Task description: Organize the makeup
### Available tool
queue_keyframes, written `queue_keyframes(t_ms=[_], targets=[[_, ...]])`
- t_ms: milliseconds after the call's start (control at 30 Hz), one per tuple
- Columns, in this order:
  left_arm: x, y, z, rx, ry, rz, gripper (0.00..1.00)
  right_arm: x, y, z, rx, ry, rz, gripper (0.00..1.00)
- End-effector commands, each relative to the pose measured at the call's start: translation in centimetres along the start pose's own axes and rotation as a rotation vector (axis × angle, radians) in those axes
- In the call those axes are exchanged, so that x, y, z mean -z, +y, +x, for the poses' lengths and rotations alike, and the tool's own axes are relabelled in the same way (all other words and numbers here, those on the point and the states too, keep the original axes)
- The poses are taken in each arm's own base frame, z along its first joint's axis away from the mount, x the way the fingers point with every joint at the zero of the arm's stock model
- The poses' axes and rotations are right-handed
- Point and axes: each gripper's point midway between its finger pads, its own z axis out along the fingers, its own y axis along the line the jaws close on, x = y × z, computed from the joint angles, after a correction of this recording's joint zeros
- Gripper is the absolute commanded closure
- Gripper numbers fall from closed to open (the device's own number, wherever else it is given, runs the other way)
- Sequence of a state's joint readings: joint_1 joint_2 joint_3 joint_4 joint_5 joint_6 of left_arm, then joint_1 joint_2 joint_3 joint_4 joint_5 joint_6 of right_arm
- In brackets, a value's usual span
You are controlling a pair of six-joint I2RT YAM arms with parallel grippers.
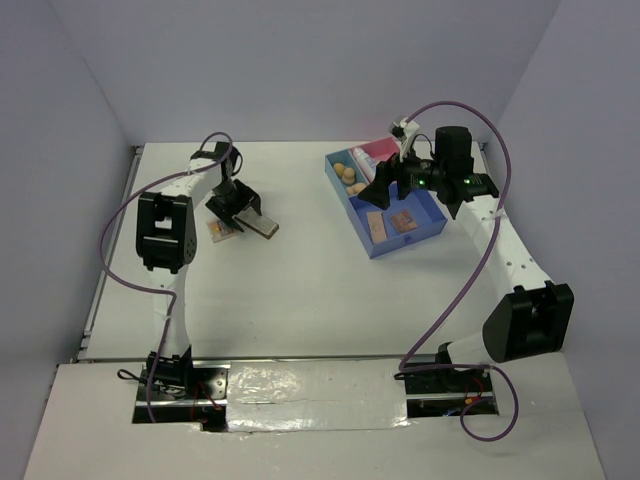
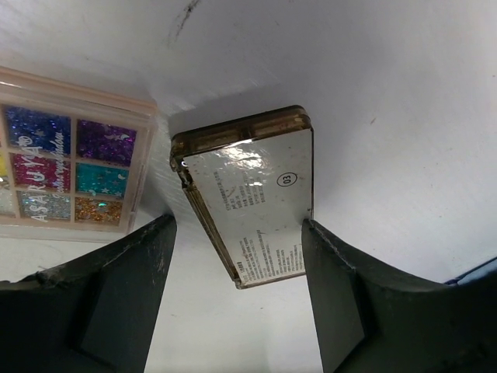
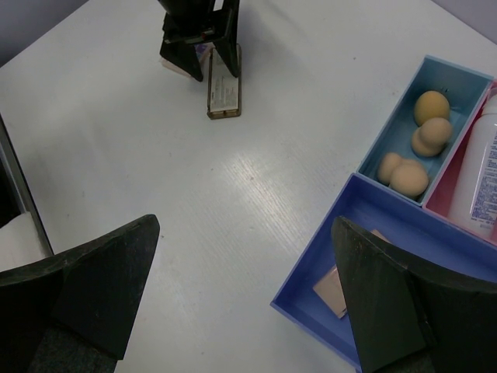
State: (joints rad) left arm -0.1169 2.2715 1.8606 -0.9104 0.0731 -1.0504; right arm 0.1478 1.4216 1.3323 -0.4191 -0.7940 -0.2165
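With the left gripper (image 2: 237, 256) wide around the skewed brown palette (image 2: 252, 194) at the table's (image 1: 300, 300) 10 o'clock, closing could twist it against the glitter palette (image 2: 70, 163) at its 9 o'clock; the right gripper (image 3: 245, 287) hangs wide.

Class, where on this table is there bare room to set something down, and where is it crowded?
Bare: the table between the brown-gold palette and the blue tray, and its whole near half. Crowded: around the left gripper and glitter palette, and inside the tray.
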Motion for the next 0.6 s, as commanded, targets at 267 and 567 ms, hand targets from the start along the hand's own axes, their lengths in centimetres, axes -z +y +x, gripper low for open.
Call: queue_keyframes(t_ms=[267, 567], targets=[[2.1, -2.6, -0.6, -0.012, -0.065, 0.119, 0.22, 0.6, 0.4, -1.2, 0.036, -0.041, 0.001, 0.00], [-0.6, -0.4, 0.3, -0.009, 0.035, -0.060, 0.21, 0.5, 0.4, -1.2, 0.036, -0.041, -0.002, 0.00]])
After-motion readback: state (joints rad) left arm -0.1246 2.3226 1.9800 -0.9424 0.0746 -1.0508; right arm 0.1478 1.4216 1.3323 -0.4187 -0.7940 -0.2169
